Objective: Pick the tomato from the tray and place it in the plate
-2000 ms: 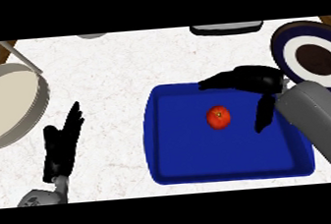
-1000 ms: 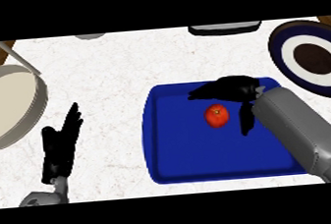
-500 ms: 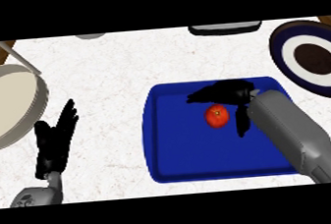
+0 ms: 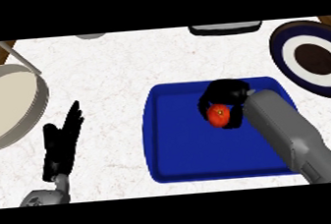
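A small red tomato (image 4: 218,115) lies on the blue tray (image 4: 182,152) in the middle right of the head view. My right hand (image 4: 225,95) reaches in from the lower right and curls its fingers and thumb round the tomato, which still shows between them. The dark blue plate (image 4: 288,50) with a white ring and brown centre sits at the upper right, apart from the tray. My left hand (image 4: 60,144) rests open on the counter at the lower left, fingers pointing up.
A large cream bowl (image 4: 8,104) with a grey rim stands at the left edge. A dark dish (image 4: 224,28) and a small grey object (image 4: 89,36) sit at the counter's back edge. Wood shows at both top corners.
My right hand has moved left over the tray and curled its fingers round the tomato. The left hand has shifted only slightly.
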{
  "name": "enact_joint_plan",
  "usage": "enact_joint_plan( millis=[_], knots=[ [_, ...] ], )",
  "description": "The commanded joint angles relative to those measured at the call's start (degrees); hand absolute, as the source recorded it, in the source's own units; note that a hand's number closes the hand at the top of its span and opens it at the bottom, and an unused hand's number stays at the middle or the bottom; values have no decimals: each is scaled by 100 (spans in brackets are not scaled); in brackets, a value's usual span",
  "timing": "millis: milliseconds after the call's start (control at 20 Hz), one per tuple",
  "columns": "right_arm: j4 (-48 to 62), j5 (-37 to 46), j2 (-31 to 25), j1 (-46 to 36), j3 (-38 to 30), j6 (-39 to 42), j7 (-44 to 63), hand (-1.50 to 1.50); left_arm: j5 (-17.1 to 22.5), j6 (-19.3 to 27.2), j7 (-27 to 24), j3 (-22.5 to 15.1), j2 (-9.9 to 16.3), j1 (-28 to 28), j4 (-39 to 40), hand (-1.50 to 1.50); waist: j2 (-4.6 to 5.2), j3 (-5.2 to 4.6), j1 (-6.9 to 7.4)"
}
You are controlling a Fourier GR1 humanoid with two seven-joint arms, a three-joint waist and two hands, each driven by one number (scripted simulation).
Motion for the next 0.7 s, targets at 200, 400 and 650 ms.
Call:
enact_joint_plan(
  millis=[200,400,650],
  knots=[
    [-724,-150,33,223,-662,-609,489,150,-228,147,-111,-104,-236,223,3,0,-29,-2,-97],
    [-119,-123,-565,323,-1565,-2135,1667,150,-56,74,125,125,-43,103,-82,0,2,9,-177],
    [-457,-32,-713,404,-2072,-3297,2859,150,10,-73,105,166,70,193,-215,0,-47,-1,-147]
  ],
)
